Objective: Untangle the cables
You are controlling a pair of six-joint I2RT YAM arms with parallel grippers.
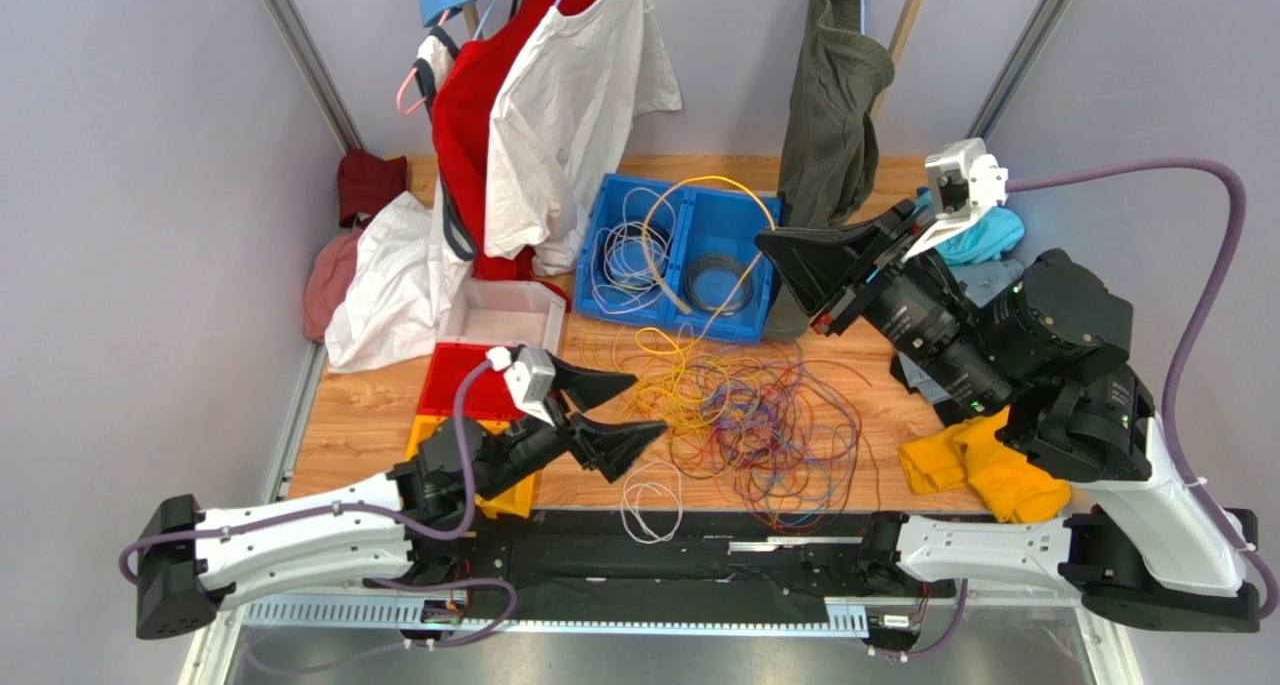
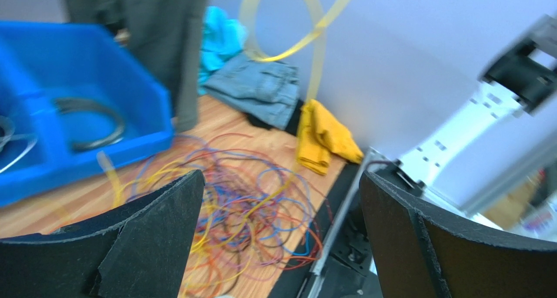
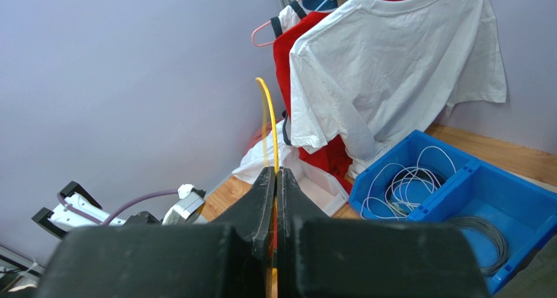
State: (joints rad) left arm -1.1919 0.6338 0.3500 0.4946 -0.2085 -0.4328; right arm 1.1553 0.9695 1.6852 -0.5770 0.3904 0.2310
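A tangle of yellow, orange, purple, blue and red cables (image 1: 766, 415) lies on the wooden table in front of the arms; the left wrist view shows the cables (image 2: 242, 200) too. One yellow cable (image 1: 706, 184) rises from the pile in an arc. My right gripper (image 1: 766, 244) is shut on it above the blue bin, and the yellow cable (image 3: 268, 115) pokes up between the closed right gripper (image 3: 275, 174). Just left of the pile, my left gripper (image 1: 639, 409) stands wide open and holds nothing. Between the left gripper's (image 2: 281, 177) fingers the tangle shows beyond.
A blue bin (image 1: 751, 205) holds a white coil (image 1: 624, 250) and a grey coil (image 1: 721, 283). A white loop (image 1: 651, 502) lies near the front edge. Hanging shirts (image 1: 564, 115), a dark garment (image 1: 827, 115), yellow cloth (image 1: 984, 468), white tray (image 1: 508, 313) and red tray (image 1: 451, 378) surround the pile.
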